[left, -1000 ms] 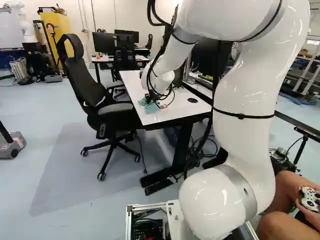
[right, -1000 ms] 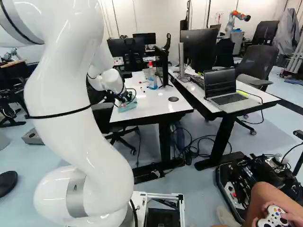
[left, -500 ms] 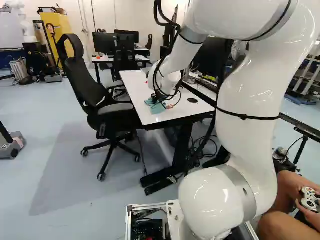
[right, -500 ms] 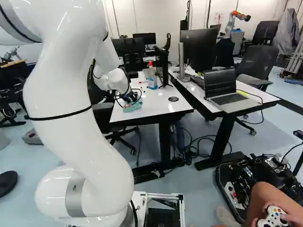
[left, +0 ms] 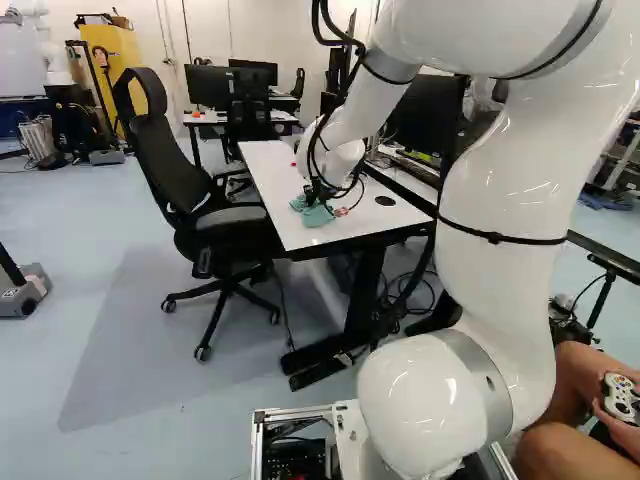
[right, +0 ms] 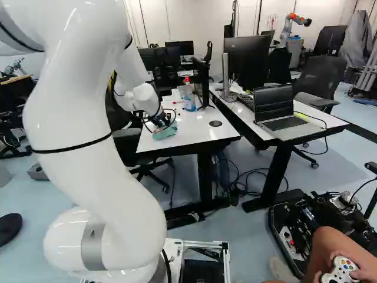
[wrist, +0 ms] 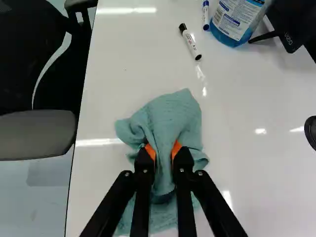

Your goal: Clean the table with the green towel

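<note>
Your gripper has the green towel pinched between its two orange pads, the cloth bunched up and resting on the white tabletop. Ahead of it you've got a marker lying near the clear bottle, which stands upright with blue liquid in it. On the floor, your open black case holds cables and gear, including a red button.

The arm arches forward, jaws pointing down and clamped.
</note>
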